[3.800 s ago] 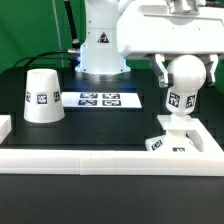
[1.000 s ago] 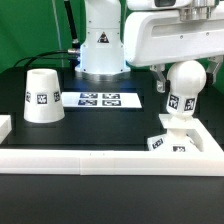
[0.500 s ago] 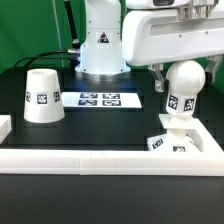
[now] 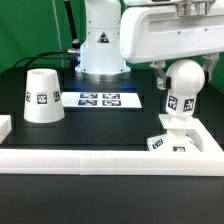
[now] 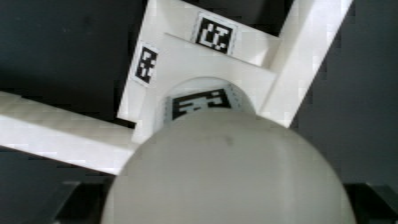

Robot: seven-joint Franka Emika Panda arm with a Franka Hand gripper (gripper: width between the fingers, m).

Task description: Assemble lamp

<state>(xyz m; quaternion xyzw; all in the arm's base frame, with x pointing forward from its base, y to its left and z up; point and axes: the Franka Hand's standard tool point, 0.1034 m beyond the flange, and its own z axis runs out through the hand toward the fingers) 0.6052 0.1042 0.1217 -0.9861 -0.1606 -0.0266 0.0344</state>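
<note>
Seating the bulb (image 4: 180,92) upright in the base (image 4: 168,146), at the exterior view's right, seems the current step. The hand (image 4: 184,74) straddles its ball head; whether it grips, I cannot tell. Next, likely, comes the shade (image 4: 41,95), well apart across the bench (image 4: 110,130).

The shade (image 4: 41,95) stands at the exterior view's left of the marker board (image 4: 100,99); the bulb (image 4: 183,85) stands on the base (image 4: 170,143) at that view's right.

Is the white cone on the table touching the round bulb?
Apart. In the exterior view the shade stands at the exterior view's left, the bulb at the exterior view's right, with the marker board and bare table between them.
</note>
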